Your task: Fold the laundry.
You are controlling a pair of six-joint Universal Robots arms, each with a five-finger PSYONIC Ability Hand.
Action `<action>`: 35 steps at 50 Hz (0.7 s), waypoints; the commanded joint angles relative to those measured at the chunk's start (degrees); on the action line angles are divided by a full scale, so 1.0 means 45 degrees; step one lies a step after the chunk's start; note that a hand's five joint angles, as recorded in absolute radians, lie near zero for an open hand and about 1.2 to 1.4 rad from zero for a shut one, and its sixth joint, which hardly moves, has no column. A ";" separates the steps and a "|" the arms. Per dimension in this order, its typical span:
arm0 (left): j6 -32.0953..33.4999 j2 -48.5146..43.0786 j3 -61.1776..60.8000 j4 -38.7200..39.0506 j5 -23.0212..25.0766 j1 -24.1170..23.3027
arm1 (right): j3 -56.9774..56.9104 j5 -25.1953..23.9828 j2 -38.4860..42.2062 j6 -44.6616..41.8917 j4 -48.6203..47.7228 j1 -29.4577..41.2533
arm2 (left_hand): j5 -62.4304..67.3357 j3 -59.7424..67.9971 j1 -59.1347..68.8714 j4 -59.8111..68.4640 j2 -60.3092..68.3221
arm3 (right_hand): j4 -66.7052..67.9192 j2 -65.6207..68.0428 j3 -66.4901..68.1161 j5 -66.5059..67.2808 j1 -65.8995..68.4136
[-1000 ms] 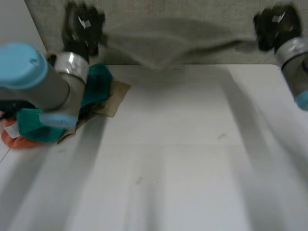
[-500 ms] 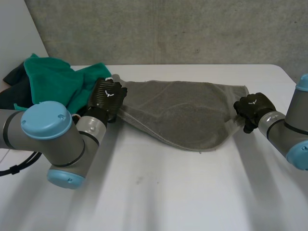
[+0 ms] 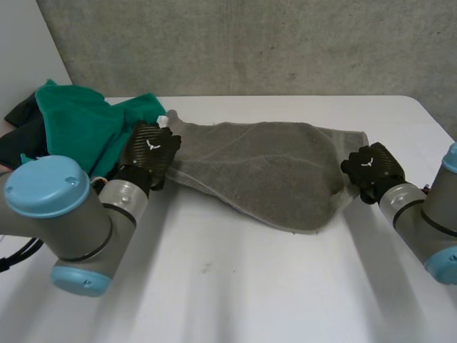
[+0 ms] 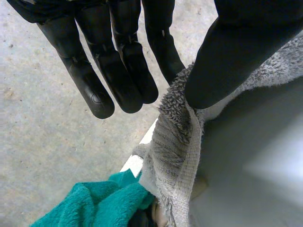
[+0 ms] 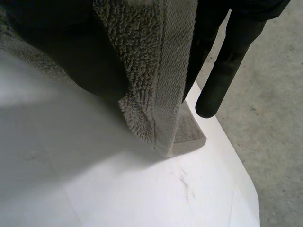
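- I see the grey towel (image 3: 264,171) lying spread on the table (image 3: 235,286), beside a green cloth (image 3: 78,125);
- left hand (image 3: 150,151) pinches the towel's left end; right hand (image 3: 371,170) pinches its right corner.

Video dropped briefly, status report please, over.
Left hand pinches grey towel at left end; right hand pinches right end. Towel stretched across white table. Beside left hand, green cloth pile.

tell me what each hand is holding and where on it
Both hold the grey towel. The left hand pinches its end beside the green cloth; the right hand pinches the opposite end, near a corner.
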 commanded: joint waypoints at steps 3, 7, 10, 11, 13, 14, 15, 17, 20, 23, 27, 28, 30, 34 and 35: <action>0.0157 0.3092 -0.2438 -0.2874 -0.0034 -0.0128 | 0.0749 -0.0146 -0.3085 -0.0704 0.3978 -0.1613 | 0.3279 0.2575 0.3394 0.2498 0.2513 | 0.2539 0.2787 0.2742 0.2902 0.3516; 0.0937 0.4421 -0.3804 -0.6094 -0.0053 -0.0226 | 0.0944 -0.0263 -0.3496 -0.2109 0.7729 -0.3001 | 0.3279 0.2575 0.3394 0.2498 0.2513 | 0.2539 0.2787 0.2742 0.2902 0.3516; 0.1446 0.4872 -0.4334 -0.8635 -0.0015 -0.0537 | 0.1276 -0.0302 -0.3536 -0.3496 0.9626 -0.3685 | 0.3279 0.2575 0.3394 0.2498 0.2513 | 0.2539 0.2787 0.2742 0.2902 0.3516; 0.1486 0.4892 -0.4334 -0.9085 0.0005 -0.0732 | 0.1315 -0.0322 -0.3536 -0.3673 0.9765 -0.3744 | 0.3279 0.2575 0.3394 0.2498 0.2513 | 0.2539 0.2787 0.2742 0.2902 0.3516; 0.1447 0.4775 -0.3926 -0.9149 0.0006 -0.1163 | 0.1394 -0.0419 -0.3575 -0.3870 0.9611 -0.3706 | 0.3279 0.2575 0.3394 0.2498 0.2513 | 0.2539 0.2787 0.2742 0.2902 0.3516; 0.1447 0.4698 -0.3692 -0.8916 -0.0014 -0.1280 | 0.1375 -0.0420 -0.3575 -0.3793 0.9456 -0.3687 | 0.3279 0.2575 0.3394 0.2498 0.2513 | 0.2539 0.2787 0.2742 0.2902 0.3516; 0.1447 0.4600 -0.3458 -0.8624 -0.0014 -0.1320 | 0.1316 -0.0439 -0.3575 -0.3656 0.9241 -0.3648 | 0.3279 0.2575 0.3394 0.2498 0.2513 | 0.2539 0.2787 0.2742 0.2902 0.3516; 0.1524 0.4074 -0.2813 -0.7531 -0.0033 -0.1320 | 0.1180 -0.0478 -0.3497 -0.3033 0.8519 -0.3589 | 0.3279 0.2575 0.3394 0.2498 0.2513 | 0.2539 0.2787 0.2742 0.2902 0.3516; 0.1583 0.3003 -0.1898 -0.5933 -0.0014 -0.1320 | 0.0849 -0.0653 -0.3128 -0.1884 0.7486 -0.3589 | 0.3279 0.2575 0.3394 0.2498 0.2513 | 0.2539 0.2787 0.2742 0.2902 0.3516; 0.1583 0.2044 -0.1018 -0.4835 -0.0092 -0.1320 | 0.0323 -0.0674 -0.2212 -0.1061 0.6820 -0.3492 | 0.3279 0.2575 0.3394 0.2498 0.2513 | 0.2539 0.2787 0.2742 0.2902 0.3516; 0.1700 -0.0084 0.0778 -0.3701 -0.0092 -0.1320 | -0.0614 -0.0498 -0.1371 -0.0610 0.6544 -0.2966 | 0.3279 0.2575 0.3394 0.2498 0.2513 | 0.2539 0.2787 0.2742 0.2902 0.3516; 0.1836 -0.0823 0.1459 -0.3544 -0.0092 -0.1320 | -0.0811 -0.0478 -0.1233 -0.0589 0.6525 -0.2848 | 0.3279 0.2575 0.3394 0.2498 0.2513 | 0.2539 0.2787 0.2742 0.2902 0.3516; 0.2032 -0.1666 0.2263 -0.3504 -0.0112 -0.1301 | -0.1241 -0.0381 -0.0920 -0.0511 0.6485 -0.2691 | 0.3279 0.2575 0.3394 0.2498 0.2513 | 0.2539 0.2787 0.2742 0.2902 0.3516; 0.2637 -0.3406 0.4080 -0.3581 -0.0112 -0.1223 | -0.2354 0.0146 0.0095 -0.0140 0.6174 -0.2418 | 0.3279 0.2575 0.3394 0.2498 0.2513 | 0.2539 0.2787 0.2742 0.2902 0.3516; 0.2774 -0.3699 0.4393 -0.3582 -0.0112 -0.1184 | -0.2743 0.0379 0.0445 -0.0023 0.5902 -0.2262 | 0.3279 0.2575 0.3394 0.2498 0.2513 | 0.2539 0.2787 0.2742 0.2902 0.3516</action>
